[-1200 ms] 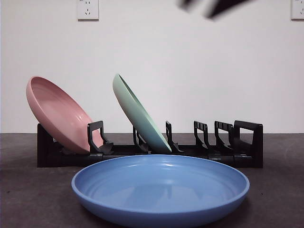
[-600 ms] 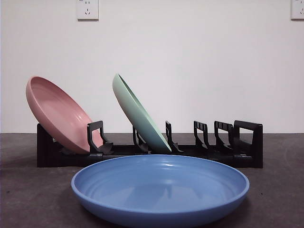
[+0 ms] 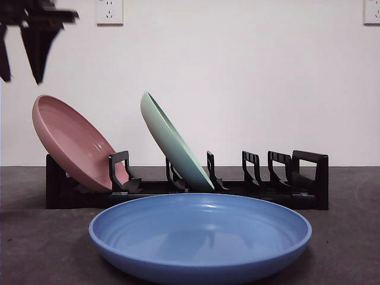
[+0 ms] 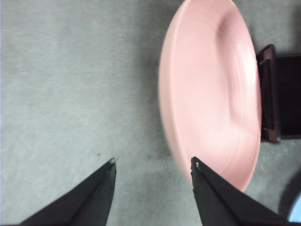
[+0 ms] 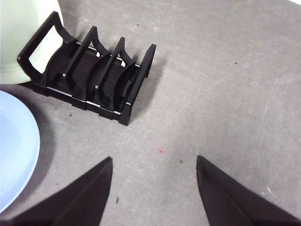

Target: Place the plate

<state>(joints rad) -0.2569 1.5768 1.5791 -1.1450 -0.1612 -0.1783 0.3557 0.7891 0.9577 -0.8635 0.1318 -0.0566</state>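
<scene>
Pink plate leans in rack for slot support; my left claw part open, empty, above; blue plate w/ no slot yet.

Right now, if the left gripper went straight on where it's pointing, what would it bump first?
Probably the grey table: that lies between the open fingers. The pink plate sits just beside that line, so depth makes it uncertain.

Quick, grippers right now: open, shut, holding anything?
Left gripper: open, empty, above the pink plate at the rack's end.
Right gripper: open, empty, over bare table beside the black dish rack.
</scene>
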